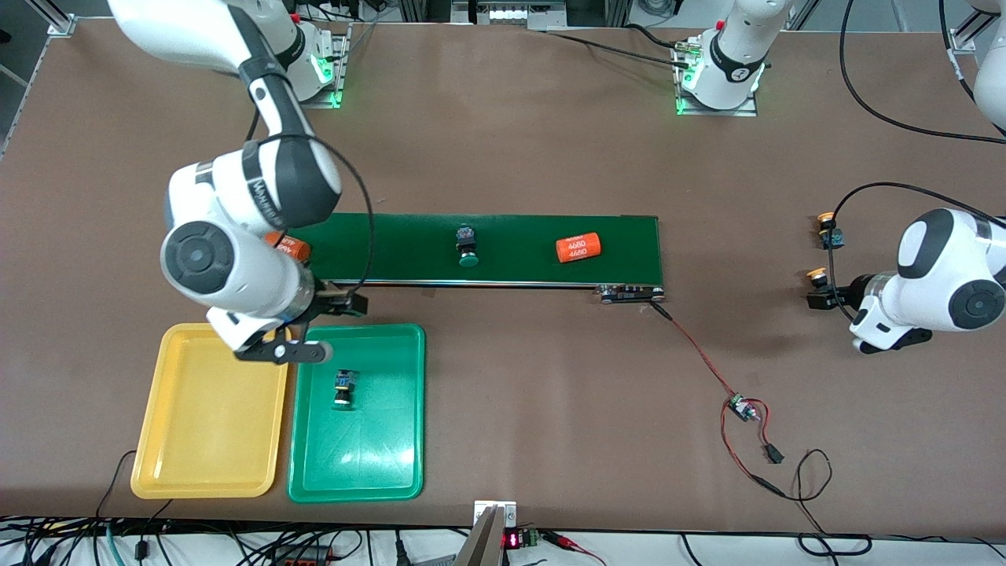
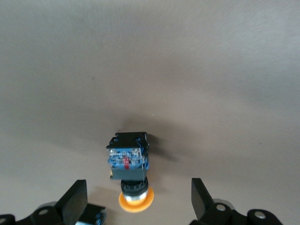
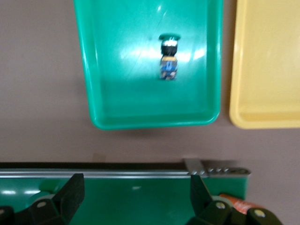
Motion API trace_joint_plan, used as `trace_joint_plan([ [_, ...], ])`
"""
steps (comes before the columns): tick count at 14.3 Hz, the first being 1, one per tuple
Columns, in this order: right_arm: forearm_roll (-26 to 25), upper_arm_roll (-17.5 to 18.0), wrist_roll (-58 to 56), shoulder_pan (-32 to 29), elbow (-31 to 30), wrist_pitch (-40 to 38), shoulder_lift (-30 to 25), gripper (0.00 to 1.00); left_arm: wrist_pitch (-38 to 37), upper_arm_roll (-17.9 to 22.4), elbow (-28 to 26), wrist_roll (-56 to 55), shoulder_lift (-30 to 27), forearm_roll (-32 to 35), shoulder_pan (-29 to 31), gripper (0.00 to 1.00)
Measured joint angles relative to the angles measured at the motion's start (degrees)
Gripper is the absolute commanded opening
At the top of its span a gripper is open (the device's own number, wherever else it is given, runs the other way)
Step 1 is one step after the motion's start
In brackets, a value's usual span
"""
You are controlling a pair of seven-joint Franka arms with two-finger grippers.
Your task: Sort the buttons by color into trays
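Observation:
One green-capped button (image 1: pixel 343 388) lies in the green tray (image 1: pixel 393 472), which sits beside the yellow tray (image 1: pixel 204 464). Another green-capped button (image 1: pixel 468 245) lies on the conveyor belt. Two yellow-capped buttons (image 1: pixel 827 230) (image 1: pixel 817 277) lie on the table at the left arm's end. My left gripper (image 1: pixel 813 300) is open and low beside them. In the left wrist view (image 2: pixel 138 201) one yellow-capped button (image 2: pixel 129 173) lies between the fingers, not gripped. My right gripper (image 1: pixel 357 303) (image 3: pixel 136 194) is open and empty over the belt's near edge by the trays. The right wrist view shows the green tray (image 3: pixel 108 112), its button (image 3: pixel 168 58) and the yellow tray (image 3: pixel 267 112).
The dark-green conveyor belt (image 1: pixel 519 267) runs across the table's middle. One orange cylinder (image 1: pixel 578 248) lies on it and another (image 1: pixel 287 245) is partly hidden by the right arm. A small circuit board with red and black wires (image 1: pixel 739 406) lies nearer the camera.

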Motion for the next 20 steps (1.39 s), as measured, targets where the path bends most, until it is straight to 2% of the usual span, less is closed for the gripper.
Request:
trace_joint_plan([
  [1,0.0,0.0,1.3,1.1,-3.2,1.8,-1.4,1.00,1.1,0.2,-1.1,-0.1,0.1,0.0,0.7,0.95],
  [2,0.0,0.1,2.9,2.3,-6.4,3.5,-2.8,1.00,1.6,0.4,-1.7,-0.2,0.3,0.0,1.1,0.88],
  [3,0.1,0.2,5.0,3.6,-9.3,4.7,-3.9,1.00,1.7,0.6,-2.0,-0.3,0.5,0.0,1.3,0.77],
  [6,0.1,0.4,11.1,8.5,-15.4,6.3,-6.6,1.00,2.0,1.1,-2.4,-0.3,1.5,0.0,1.2,0.32],
  [7,0.1,0.4,12.5,10.0,-16.7,6.7,-7.4,1.00,2.1,1.1,-2.4,-0.5,1.8,0.0,1.2,0.22],
  [8,0.1,0.4,13.4,11.1,-18.0,7.2,-8.0,1.00,2.2,1.1,-2.4,-0.6,2.0,0.0,1.2,0.17],
  [9,0.1,0.4,13.6,11.7,-19.4,7.9,-8.6,1.00,2.3,1.1,-2.4,-0.6,2.0,0.0,1.2,0.14],
  [13,0.1,0.4,13.7,12.4,-25.1,12.0,-9.2,1.00,2.4,-0.4,-1.9,-0.6,1.9,0.0,1.1,0.15],
  [15,0.1,0.4,13.7,13.0,-27.8,14.4,-9.2,1.00,0.5,-4.3,-1.3,-0.7,1.8,0.0,1.1,0.15],
  [17,0.1,0.4,13.7,14.4,-29.6,16.1,-9.2,1.00,-3.2,-10.0,-0.6,-1.2,1.7,-0.1,0.9,0.15],
  [20,0.1,0.4,13.6,15.5,-30.4,16.3,-9.3,1.00,-8.5,-16.8,-0.5,-1.5,1.4,-2.3,-2.1,0.14],
])
